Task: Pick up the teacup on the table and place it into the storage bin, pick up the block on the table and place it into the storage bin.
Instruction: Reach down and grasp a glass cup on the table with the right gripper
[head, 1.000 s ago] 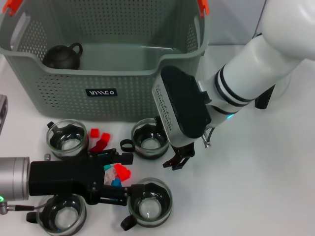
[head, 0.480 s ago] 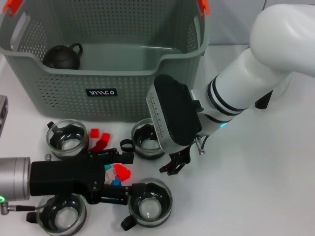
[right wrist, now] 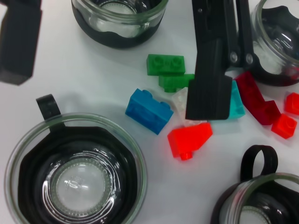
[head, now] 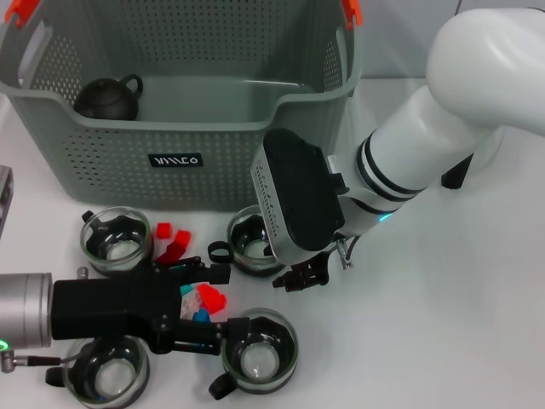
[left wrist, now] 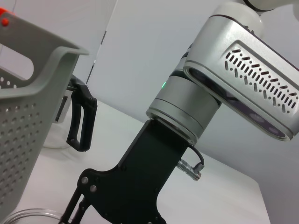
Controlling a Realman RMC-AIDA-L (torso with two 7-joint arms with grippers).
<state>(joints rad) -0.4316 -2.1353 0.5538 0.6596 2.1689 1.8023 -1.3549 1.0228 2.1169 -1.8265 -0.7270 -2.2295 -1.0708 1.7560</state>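
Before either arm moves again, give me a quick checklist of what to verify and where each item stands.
1. Storage bin has room: ok, only a dark teapot inside.
2. Teacups waiting on the table: ok, four, including one at the right gripper.
3. Right gripper holding something: not ok, a teacup's wall is between its fingers but they are still open.
4. Left gripper over the blocks: ok, open around the pile.
5. Block actually gripped: not ok, both grippers are open.

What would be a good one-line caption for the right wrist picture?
Black gripper finger hovering over a scatter of toy blocks among glass teacups on a white table.
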